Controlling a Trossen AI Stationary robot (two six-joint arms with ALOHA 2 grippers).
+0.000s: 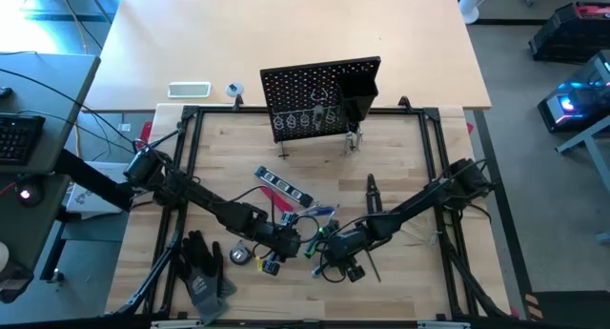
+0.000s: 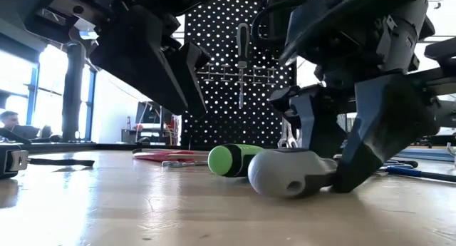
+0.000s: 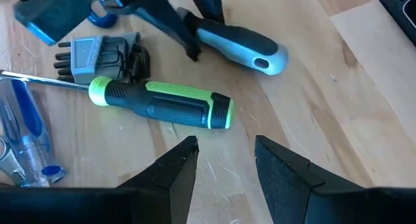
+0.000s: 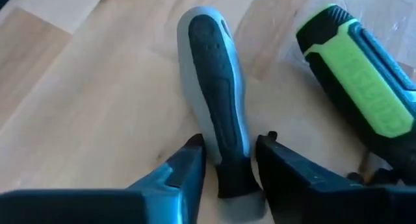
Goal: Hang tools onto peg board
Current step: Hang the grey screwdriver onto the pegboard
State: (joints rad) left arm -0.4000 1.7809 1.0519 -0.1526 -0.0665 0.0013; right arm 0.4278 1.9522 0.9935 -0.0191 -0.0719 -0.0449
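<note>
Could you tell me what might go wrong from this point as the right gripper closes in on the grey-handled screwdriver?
1. The right gripper straddles the grey-handled screwdriver at its narrow neck, so the heavy handle might swing or slip when lifted.
2. The green-handled screwdriver lies close beside it and could get knocked.
3. The left gripper hovers open just next to it, so the arms might collide.

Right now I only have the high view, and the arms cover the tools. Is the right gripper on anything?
Observer: In the right wrist view, the right gripper has its fingers on either side of the grey screwdriver, at the handle's narrow end. They are not yet closed, and the tool lies on the table.
Operator: And the left?
Observer: The left gripper is open and empty above the table. The green screwdriver lies just ahead of it.
</note>
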